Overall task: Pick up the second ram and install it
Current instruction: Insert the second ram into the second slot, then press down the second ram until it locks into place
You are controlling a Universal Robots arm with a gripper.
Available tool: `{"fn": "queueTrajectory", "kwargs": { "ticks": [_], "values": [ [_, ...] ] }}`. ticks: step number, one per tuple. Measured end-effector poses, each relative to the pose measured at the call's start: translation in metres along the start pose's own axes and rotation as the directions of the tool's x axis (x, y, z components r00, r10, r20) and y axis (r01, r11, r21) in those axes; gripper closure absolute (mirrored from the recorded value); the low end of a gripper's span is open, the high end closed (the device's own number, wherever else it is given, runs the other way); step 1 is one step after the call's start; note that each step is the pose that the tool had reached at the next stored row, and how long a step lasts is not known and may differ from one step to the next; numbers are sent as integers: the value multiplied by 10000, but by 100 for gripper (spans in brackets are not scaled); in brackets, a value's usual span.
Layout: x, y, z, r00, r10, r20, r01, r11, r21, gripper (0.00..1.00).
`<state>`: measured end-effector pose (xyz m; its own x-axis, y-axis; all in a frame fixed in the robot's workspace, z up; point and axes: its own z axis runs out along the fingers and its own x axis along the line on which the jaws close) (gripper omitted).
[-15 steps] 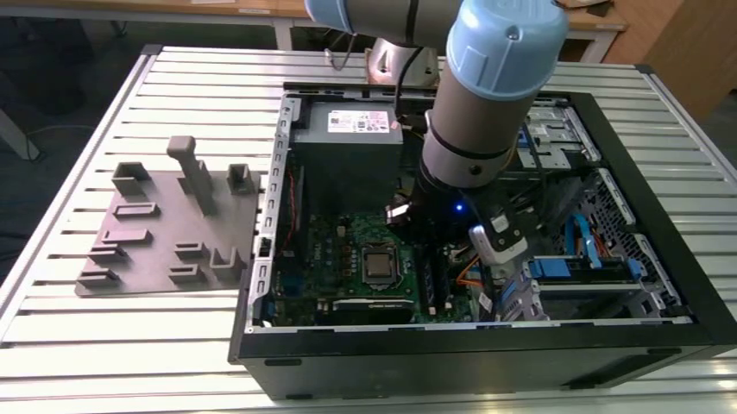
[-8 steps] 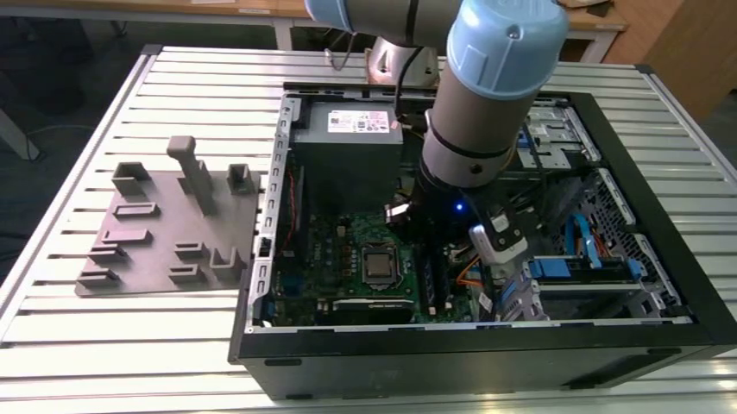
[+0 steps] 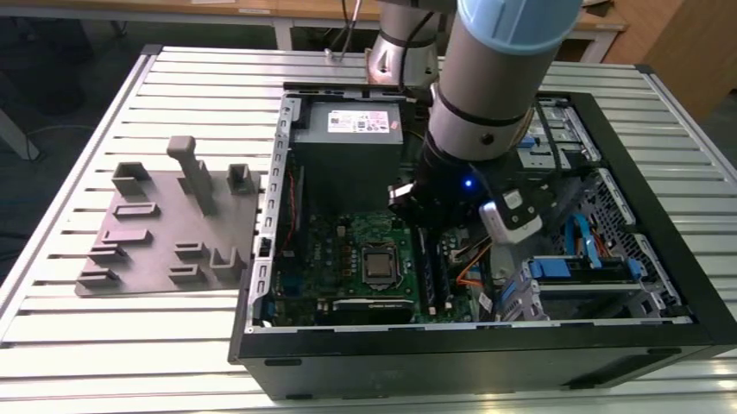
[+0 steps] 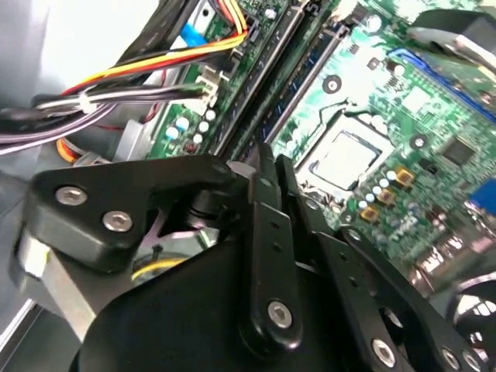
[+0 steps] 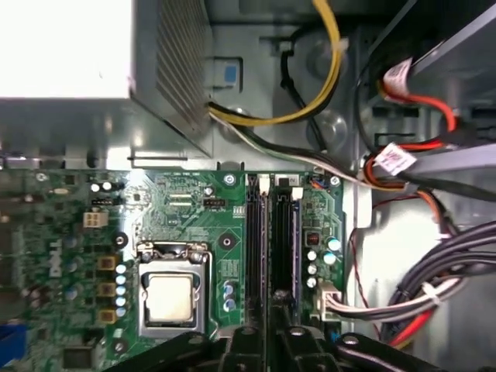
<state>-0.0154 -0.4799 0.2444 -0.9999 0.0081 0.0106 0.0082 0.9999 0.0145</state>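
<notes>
Second ram (image 5: pixel 284 248) sits in its slot just beyond the jaws.

You see the second ram (image 5: pixel 285 248) as a long, thin dark stick, standing on edge in a black slot (image 5: pixel 256 248) of the green motherboard (image 5: pixel 186 209), beside the processor socket (image 5: pixel 172 291).

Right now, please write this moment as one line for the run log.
place: open computer case | gripper: low over memory slots, beside processor socket | second ram: cannot tell it from slots
</notes>
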Motion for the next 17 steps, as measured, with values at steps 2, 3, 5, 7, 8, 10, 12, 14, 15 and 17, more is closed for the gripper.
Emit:
{"fn": "queueTrajectory", "kwargs": {
  "ticks": [2,3,5,7,8,10,12,14,15,17],
  "values": [
    [1,10,-64,10000,0,1,0,10000,1,87],
    [2,14,-94,10000,0,2,0,10000,1,90],
    [2,16,-118,10000,0,4,0,10000,-3,90],
    [2,16,-118,10000,0,4,0,10000,-8,90],
    [2,16,-118,10000,0,4,0,10000,-9,90],
    [2,16,-118,10000,0,4,0,10000,-8,90],
    [2,16,-119,10000,1,3,-1,10000,-9,90],
    [2,16,-119,10000,0,4,0,10000,-9,90],
    [2,16,-117,10000,0,3,0,10000,-8,90],
    [2,18,-93,10000,0,3,0,10000,-34,90]
  ]
}}
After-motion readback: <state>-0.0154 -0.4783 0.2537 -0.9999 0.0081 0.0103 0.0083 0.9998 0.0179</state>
